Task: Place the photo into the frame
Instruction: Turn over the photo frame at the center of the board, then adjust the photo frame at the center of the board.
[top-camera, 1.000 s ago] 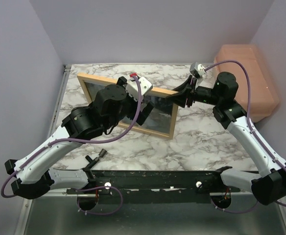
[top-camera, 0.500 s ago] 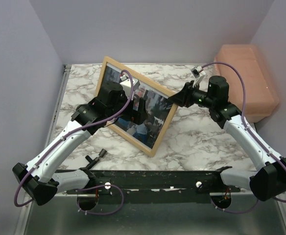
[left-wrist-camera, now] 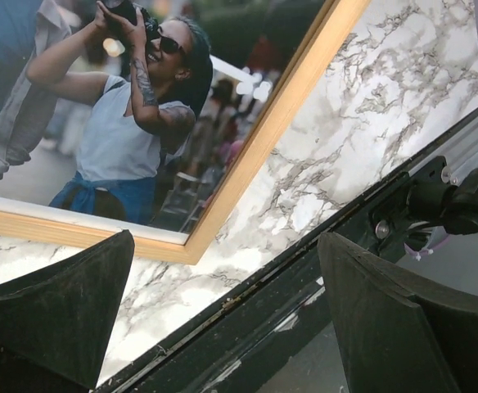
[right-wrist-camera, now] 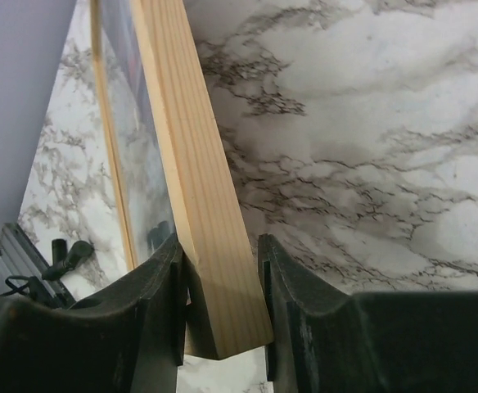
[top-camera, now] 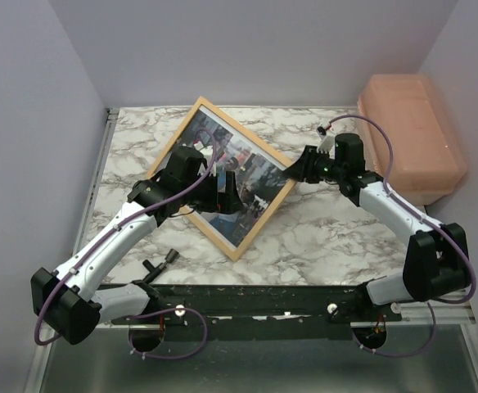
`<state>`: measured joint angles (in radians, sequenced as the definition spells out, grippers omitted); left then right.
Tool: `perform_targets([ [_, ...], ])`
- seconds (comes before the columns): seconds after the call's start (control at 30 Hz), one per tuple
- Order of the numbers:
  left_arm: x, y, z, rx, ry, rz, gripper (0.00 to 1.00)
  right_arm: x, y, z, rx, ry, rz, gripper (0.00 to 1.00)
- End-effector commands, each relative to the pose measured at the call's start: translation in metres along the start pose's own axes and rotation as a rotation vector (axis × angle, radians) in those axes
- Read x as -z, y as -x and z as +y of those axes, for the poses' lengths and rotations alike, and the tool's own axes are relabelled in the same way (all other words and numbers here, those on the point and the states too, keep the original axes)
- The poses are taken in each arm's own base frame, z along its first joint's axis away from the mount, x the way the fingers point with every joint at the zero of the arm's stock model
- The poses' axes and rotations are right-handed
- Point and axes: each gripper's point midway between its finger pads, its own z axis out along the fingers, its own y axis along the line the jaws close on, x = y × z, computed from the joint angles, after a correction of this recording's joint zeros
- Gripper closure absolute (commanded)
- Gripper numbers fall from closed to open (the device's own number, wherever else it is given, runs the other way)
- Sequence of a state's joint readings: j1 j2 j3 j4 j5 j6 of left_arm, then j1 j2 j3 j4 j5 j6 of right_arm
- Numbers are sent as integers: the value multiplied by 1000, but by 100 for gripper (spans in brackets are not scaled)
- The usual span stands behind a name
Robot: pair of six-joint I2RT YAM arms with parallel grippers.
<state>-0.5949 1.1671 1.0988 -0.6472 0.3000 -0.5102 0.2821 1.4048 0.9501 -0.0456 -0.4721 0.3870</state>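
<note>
Right gripper (top-camera: 291,170) pinches the right-hand corner of the frame (top-camera: 263,217), its fingers (right-wrist-camera: 159,315) pressed against either face of the light wooden rail. The left gripper (left-wrist-camera: 224,246) hangs over the picture with its jaws spread wide and nothing between them. On the marble-patterned table (top-camera: 337,233) the frame sits turned like a diamond, with one corner toward the back and one toward the mounting bar (top-camera: 263,299) at the near edge. It is tipped up at the held corner. The hold on the outer edge looks meant to steady or swing the frame without touching the pane. Behind that pane the photo (top-camera: 249,166) shows its colour side, a woman in sunglasses raising a camera among a street crowd. It fills the opening, so the sheet appears to be seated in the frame already. A pink lidded box (top-camera: 411,135) stands at the far right, well apart from the work.
</note>
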Motion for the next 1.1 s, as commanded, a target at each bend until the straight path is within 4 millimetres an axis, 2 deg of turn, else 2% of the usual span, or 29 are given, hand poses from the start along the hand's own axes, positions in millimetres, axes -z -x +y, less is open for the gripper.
perform_targets([
  [0.0,6,-2,-2,32,-16,-1,2,-1,-36,-97,-13,-344,76,73],
  [0.23,6,-5,1,58,3,0,1,-12,-58,-142,-88,-434,124,62],
  [0.37,5,-5,1,75,1,-4,1,-16,-61,-160,-124,-478,158,58],
  [0.43,5,-6,1,79,-2,-3,2,-18,-59,-167,-146,-498,162,47],
  [0.47,4,-6,0,80,-4,-2,2,-19,-58,-170,-160,-503,169,33],
  [0.57,6,-4,-4,68,-22,3,2,-22,-63,-177,-227,-515,218,26],
  [0.67,10,-1,-6,60,-25,-8,2,-22,-58,-178,-242,-526,189,23],
  [0.7,11,-1,-6,58,-24,-13,1,-21,-54,-177,-243,-529,175,4],
  [0.73,12,0,-6,59,-22,-17,2,-20,-50,-175,-244,-529,161,0],
  [0.9,8,-2,-5,76,-33,-22,2,-5,-30,-163,-245,-537,94,0],
  [1.07,-1,-4,3,128,-46,-26,2,3,-32,-141,-310,-466,69,0],
])
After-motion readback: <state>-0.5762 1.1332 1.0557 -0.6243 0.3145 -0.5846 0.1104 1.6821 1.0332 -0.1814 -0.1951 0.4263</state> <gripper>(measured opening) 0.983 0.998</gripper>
